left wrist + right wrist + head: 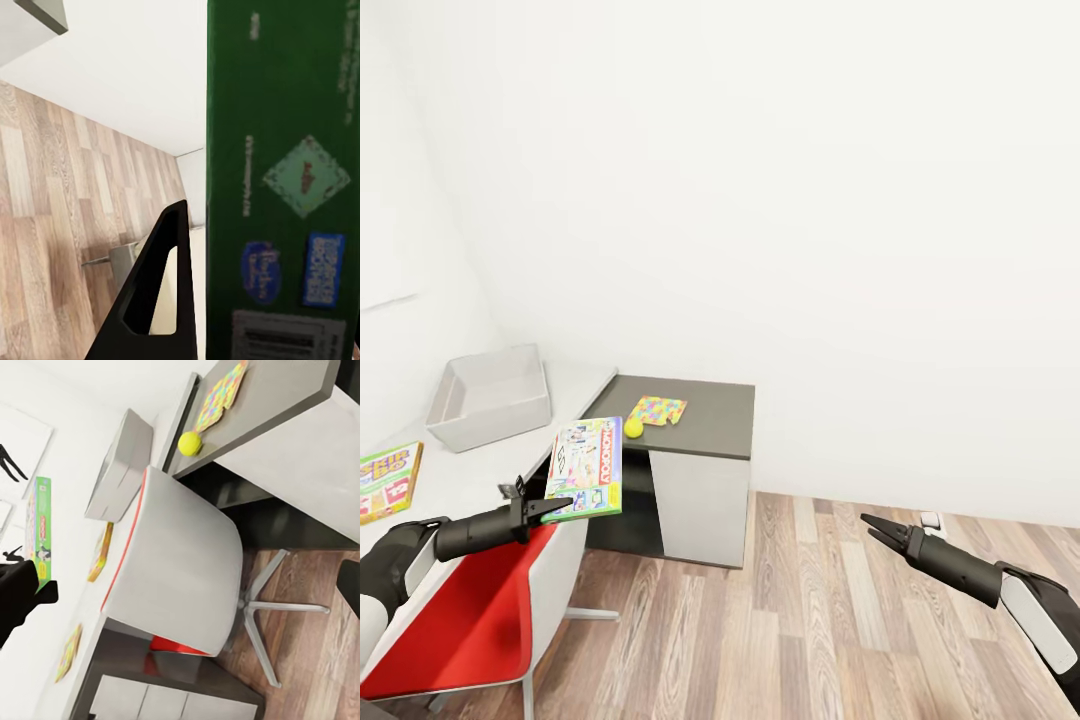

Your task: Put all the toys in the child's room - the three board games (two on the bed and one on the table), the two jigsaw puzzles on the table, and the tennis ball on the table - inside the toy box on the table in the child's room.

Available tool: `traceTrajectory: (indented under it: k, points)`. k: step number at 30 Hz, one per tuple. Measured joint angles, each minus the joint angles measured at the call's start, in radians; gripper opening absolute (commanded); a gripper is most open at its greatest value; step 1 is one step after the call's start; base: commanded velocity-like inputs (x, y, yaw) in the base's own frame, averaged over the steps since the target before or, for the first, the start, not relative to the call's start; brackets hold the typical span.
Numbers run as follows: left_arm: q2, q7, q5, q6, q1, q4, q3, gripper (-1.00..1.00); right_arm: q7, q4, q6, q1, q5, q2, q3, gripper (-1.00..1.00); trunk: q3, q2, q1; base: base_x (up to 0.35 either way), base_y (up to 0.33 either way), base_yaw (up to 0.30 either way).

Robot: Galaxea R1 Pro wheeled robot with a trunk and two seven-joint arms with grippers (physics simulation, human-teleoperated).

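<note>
My left gripper (557, 506) is shut on the lower edge of a light blue cartoon board game (587, 467) and holds it roughly flat over the red chair. Its green back (281, 187) is beside one finger (161, 285). The grey toy box (490, 396) sits on the white table (480, 470), with the Skip-Bo board game (385, 482) lying left of it. On the lower dark cabinet lie a jigsaw puzzle (657, 410) and the tennis ball (633, 427). Another jigsaw puzzle (69, 652) lies on the table. My right gripper (873, 526) hangs open over the floor, holding nothing.
A red and white swivel chair (480, 610) stands under my left arm, against the table's edge. The dark grey cabinet (705, 420) adjoins the table by the white wall. Wooden floor (810, 620) stretches to the right.
</note>
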Motion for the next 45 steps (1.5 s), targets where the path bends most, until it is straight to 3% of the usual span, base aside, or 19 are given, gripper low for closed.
traceTrajectory:
  k: [14,22,25,29,45]
  points:
    - [0.000,0.000,0.000,0.000,0.000,0.000,-0.001,-1.00,0.003,-0.003,0.000,0.000,0.001,0.000,0.000,1.00,0.044,0.098,-0.054,0.000,0.000,0.004]
    - [0.000,-0.005,0.000,0.000,0.000,0.000,-0.001,-1.00,0.002,-0.003,0.000,0.000,0.002,0.000,0.001,1.00,0.073,0.154,-0.084,0.000,0.000,0.207]
    - [0.000,-0.032,-0.001,-0.001,0.001,0.000,-0.002,-1.00,0.002,-0.003,0.000,0.000,0.002,0.000,0.001,1.00,0.084,0.175,-0.096,0.000,0.000,0.260]
    - [0.000,-0.065,-0.006,-0.003,0.002,0.000,-0.003,-1.00,0.001,-0.003,0.000,0.000,0.003,0.000,0.001,1.00,0.087,0.176,-0.096,0.000,0.000,0.266]
    - [0.002,-0.065,-0.008,-0.008,0.005,0.001,0.003,-1.00,0.001,-0.004,-0.001,0.000,0.004,0.000,0.003,1.00,0.097,0.176,-0.096,0.030,0.000,0.269]
